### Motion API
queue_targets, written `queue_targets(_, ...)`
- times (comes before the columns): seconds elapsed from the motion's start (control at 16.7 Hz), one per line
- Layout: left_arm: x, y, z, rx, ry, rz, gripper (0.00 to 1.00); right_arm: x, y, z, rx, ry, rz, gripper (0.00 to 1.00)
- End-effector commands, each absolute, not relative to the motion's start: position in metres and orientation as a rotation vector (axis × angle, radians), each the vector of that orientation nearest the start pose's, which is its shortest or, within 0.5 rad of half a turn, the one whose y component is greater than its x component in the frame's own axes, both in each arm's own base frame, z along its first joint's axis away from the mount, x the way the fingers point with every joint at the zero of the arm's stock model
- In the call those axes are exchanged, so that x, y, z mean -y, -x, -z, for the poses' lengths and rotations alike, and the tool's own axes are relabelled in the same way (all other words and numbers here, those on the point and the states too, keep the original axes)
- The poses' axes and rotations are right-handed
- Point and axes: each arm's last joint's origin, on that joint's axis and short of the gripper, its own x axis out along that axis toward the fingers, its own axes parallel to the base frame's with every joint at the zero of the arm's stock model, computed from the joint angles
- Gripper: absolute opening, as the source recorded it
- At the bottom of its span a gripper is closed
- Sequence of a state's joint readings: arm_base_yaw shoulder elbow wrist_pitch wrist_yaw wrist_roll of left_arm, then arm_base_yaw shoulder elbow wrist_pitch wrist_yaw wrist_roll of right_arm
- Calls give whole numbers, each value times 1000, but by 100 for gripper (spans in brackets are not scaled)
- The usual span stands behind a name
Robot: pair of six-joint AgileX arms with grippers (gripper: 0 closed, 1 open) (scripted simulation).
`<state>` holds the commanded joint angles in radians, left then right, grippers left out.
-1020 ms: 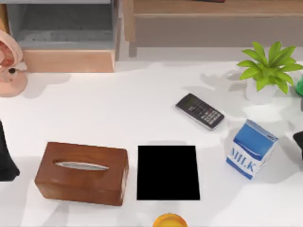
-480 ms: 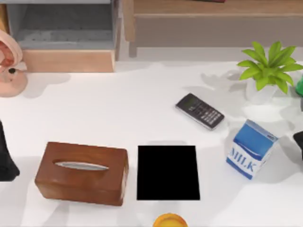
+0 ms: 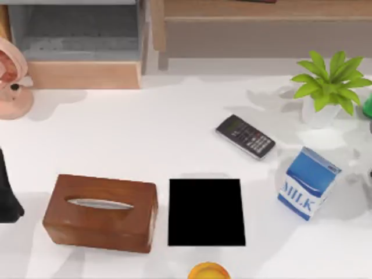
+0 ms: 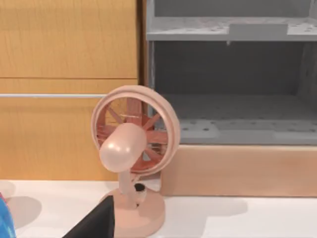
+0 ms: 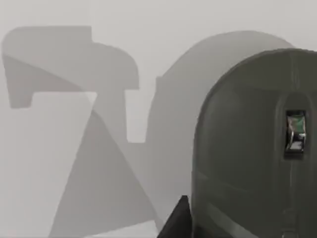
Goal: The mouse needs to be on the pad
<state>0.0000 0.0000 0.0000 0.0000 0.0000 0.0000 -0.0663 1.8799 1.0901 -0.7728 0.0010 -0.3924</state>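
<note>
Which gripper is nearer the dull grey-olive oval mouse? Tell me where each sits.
Probably right. The right gripper is close to the mouse in its wrist view. The left arm is parked at the table's left edge, beside the brown wooden tissue box.

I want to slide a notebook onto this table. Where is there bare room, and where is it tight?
Widest bare patch: between the pink desk fan, brown wooden tissue box and black keypad device. The flat black pad is bare. Crowded on the right: blue milk carton, green potted plant.

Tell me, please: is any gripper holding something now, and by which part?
It cannot be told. The right wrist view shows the mouse very near on the white table, but no fingers closed on it. The pad lies bare.
</note>
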Motion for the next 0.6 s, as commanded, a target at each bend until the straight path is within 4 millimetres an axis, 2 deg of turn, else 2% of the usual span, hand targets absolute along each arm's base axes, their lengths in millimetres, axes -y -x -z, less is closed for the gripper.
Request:
queue_targets(0.18,1,-106,-160,0,0,0,100,21,-325,-146,-1544,260,-253,0)
queue_targets(0.42,1,-106,-160,0,0,0,100,20,-321,-185,-1591,251,-262,0)
queue_targets(0.6,1,-106,-160,0,0,0,100,19,-319,-213,-1557,259,-260,0)
